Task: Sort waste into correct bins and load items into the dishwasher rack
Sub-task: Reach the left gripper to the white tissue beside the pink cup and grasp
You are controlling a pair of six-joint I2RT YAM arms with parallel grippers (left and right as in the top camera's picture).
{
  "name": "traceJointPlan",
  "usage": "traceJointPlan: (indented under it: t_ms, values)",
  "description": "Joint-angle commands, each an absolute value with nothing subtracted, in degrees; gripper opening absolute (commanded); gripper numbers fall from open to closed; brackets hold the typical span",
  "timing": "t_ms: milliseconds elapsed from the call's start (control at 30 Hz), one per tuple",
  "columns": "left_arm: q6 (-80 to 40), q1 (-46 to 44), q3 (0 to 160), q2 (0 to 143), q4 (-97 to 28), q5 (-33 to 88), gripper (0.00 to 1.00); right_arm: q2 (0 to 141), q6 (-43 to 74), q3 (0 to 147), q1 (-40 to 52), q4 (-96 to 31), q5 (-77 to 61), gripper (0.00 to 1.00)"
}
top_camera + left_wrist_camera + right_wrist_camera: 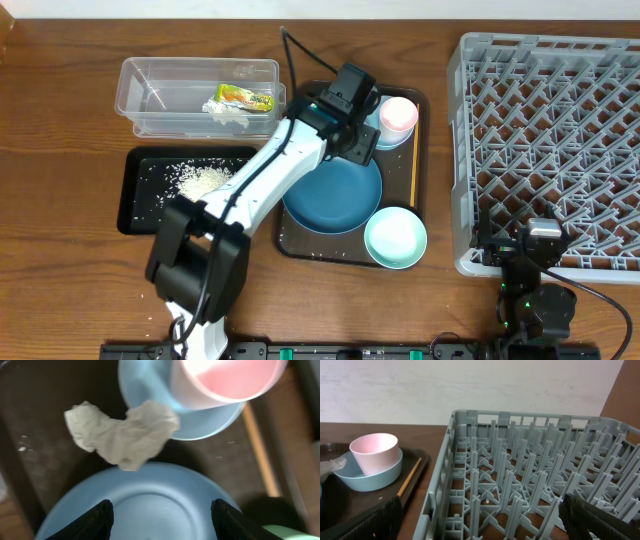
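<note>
My left gripper [162, 516] is open and empty above the dark blue bowl [160, 492], just short of a crumpled white tissue [120, 435] on the brown tray. From overhead the left gripper [353, 138] hides that tissue. The pink cup [398, 113] stands in the small light blue bowl [390, 139]. The mint-green bowl [395, 238] and orange stick [414, 170] are also on the tray. The clear tub [150, 85] holds a yellow-green wrapper [245, 97] and tissue. Rice [203, 180] lies in the black tray [135, 200]. My right gripper [480, 520] is open at the grey rack [520, 460].
The brown serving tray [290, 240] lies between the black tray and the rack [540, 100]. A few rice grains are scattered on the brown tray and on the table. The right arm [538, 290] sits at the rack's near edge.
</note>
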State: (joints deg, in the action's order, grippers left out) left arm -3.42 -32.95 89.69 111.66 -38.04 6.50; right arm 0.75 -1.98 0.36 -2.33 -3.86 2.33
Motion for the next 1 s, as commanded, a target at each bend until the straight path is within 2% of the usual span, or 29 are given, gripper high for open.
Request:
traceJointPlan:
  t_ms: [0,167,767,867,967]
  values:
    - [3.36,-32.86,89.78,113.38,-37.10,0.75,0.65,0.71,-2.42,0.32,-2.72,-4.10,2.52,0.99]
    - [7.97,-32.86,89.78,115.57,-33.50,0.78,0.65,0.71,-2.42,0.32,-2.72,-4.10,2.52,0.99]
    - [10.07,-32.86,89.78,120.07,-28.49,0.78,0.64,0.71,-2.42,0.32,-2.72,-4.10,2.52,0.99]
    - [10.07,-32.82,89.78,120.14,-27.79,0.75,0.51,0.71,-2.42,0.32,-2.72,-4.10,2.52,0.99]
    - [10.04,-32.82,89.78,120.11,-27.24,0.34,0.33,0.71,-2.42,0.32,-2.72,-4.10,2.52,0.99]
